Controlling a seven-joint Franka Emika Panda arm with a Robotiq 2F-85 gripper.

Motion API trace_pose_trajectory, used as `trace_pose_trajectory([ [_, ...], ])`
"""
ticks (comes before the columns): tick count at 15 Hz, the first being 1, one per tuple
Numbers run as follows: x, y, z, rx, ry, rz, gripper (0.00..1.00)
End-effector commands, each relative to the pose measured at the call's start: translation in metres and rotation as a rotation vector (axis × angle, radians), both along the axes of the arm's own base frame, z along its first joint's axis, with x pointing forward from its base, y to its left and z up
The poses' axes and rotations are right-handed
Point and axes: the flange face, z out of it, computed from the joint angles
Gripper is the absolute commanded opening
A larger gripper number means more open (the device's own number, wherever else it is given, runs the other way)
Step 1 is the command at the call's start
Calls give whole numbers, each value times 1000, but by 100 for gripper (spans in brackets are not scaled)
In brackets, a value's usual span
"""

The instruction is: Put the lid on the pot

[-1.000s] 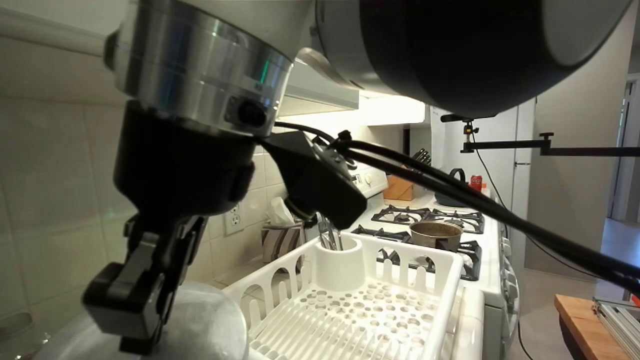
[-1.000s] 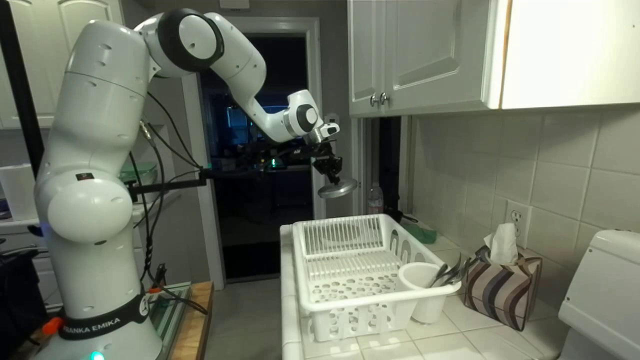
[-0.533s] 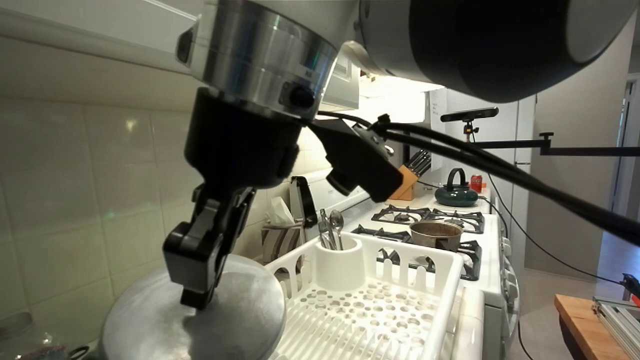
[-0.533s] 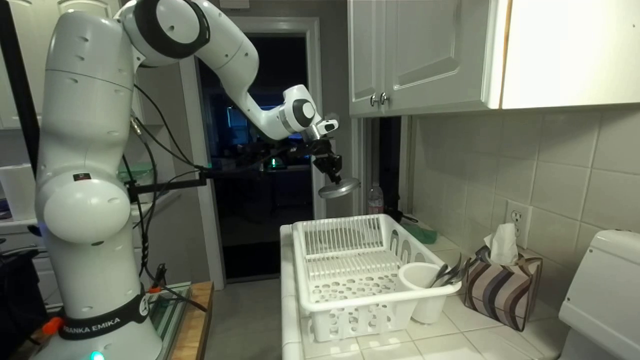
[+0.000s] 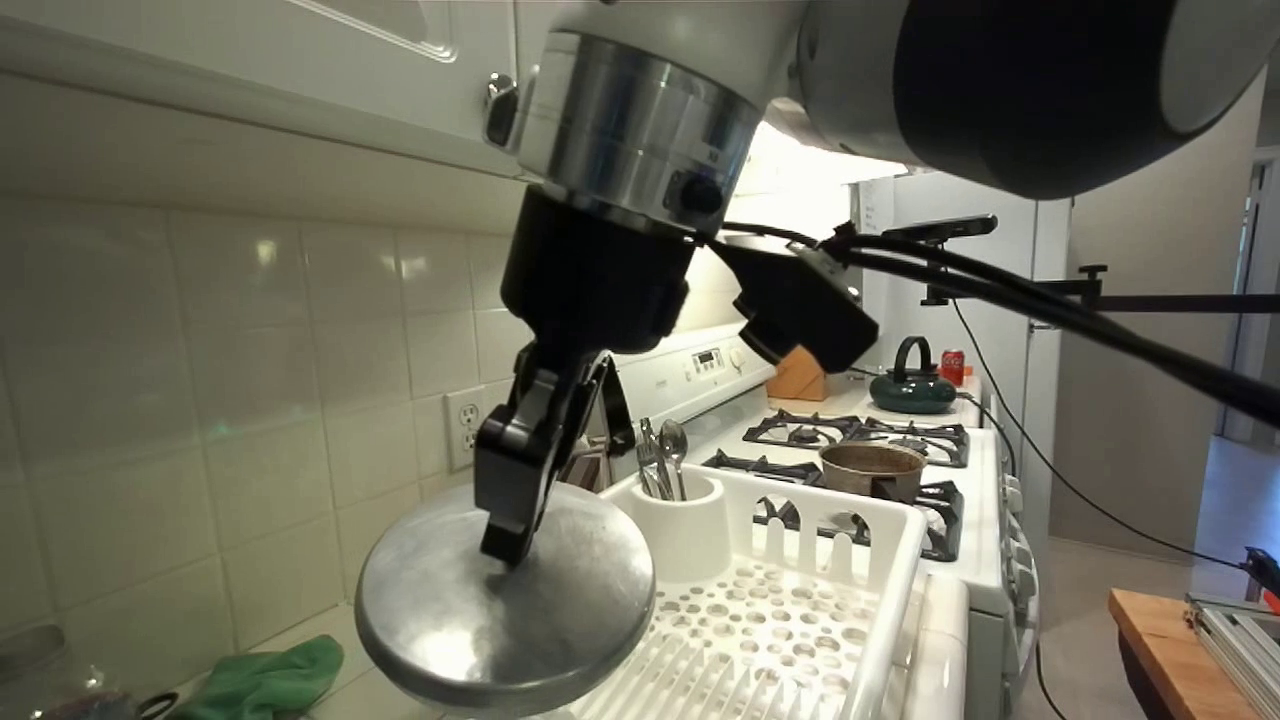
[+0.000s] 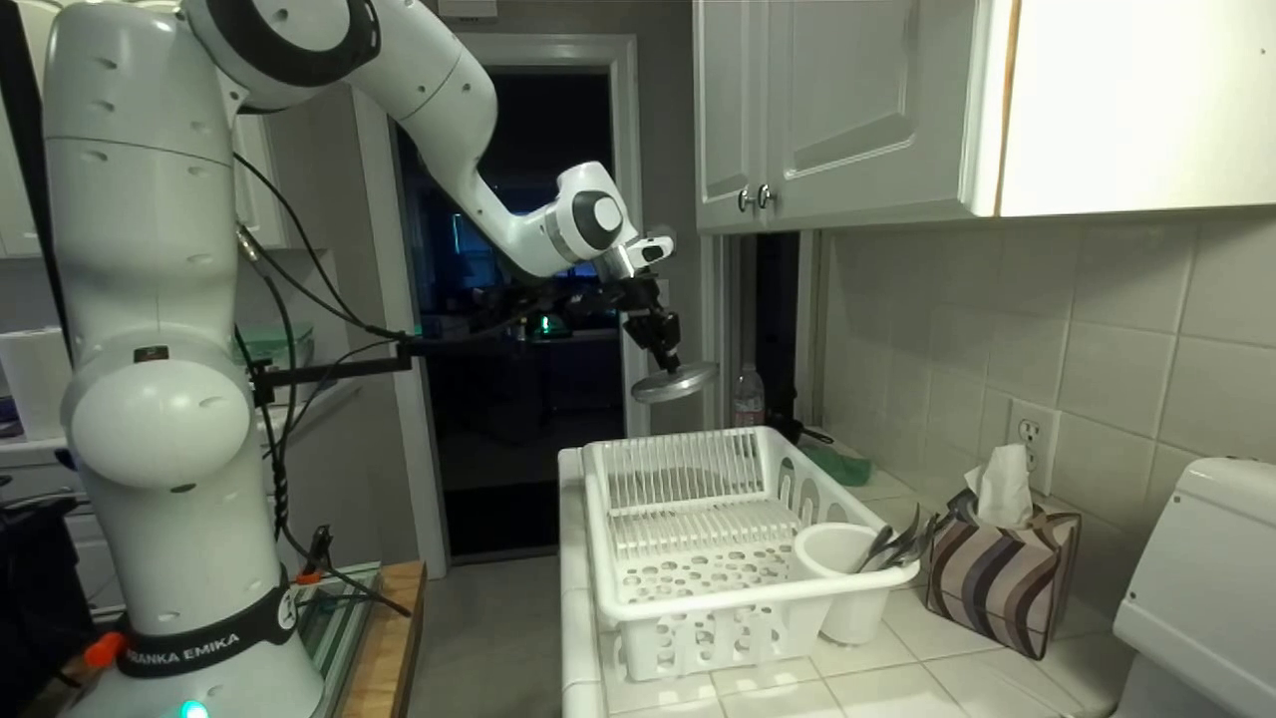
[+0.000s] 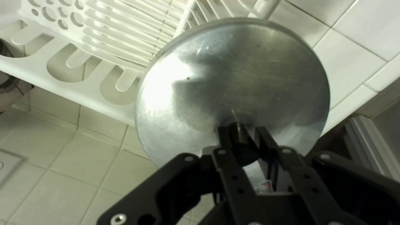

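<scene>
The lid (image 7: 232, 87) fills the middle of the wrist view, spreading up the frame from my fingers (image 7: 223, 136). They pinch its knob (image 7: 240, 132), parted only by its width. In an exterior view the lid hangs tilted, its right rim (image 6: 712, 371) higher, a gap parting it from the dish rack (image 6: 738, 598) below. In the wrist view a tiled wall (image 7: 72, 168) takes the lower left, a counter edge (image 7: 353, 106) the right.

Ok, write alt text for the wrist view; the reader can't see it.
A black tool grips the dark knob of a round silvery metal lid, which fills the middle of the picture. Behind it are part of a white slatted dish rack, mainly upper left, and pale tiles, lower left and upper right.
</scene>
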Motion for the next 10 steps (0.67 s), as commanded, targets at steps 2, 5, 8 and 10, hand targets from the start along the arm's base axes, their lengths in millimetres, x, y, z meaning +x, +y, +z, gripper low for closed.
trace_pose_trajectory([
  [2,-1,1,0,1,2,1,25],
  [5,-2,1,0,1,2,1,25],
  [8,-2,1,0,2,2,1,6],
  [10,7,-12,0,-1,2,-44,6],
])
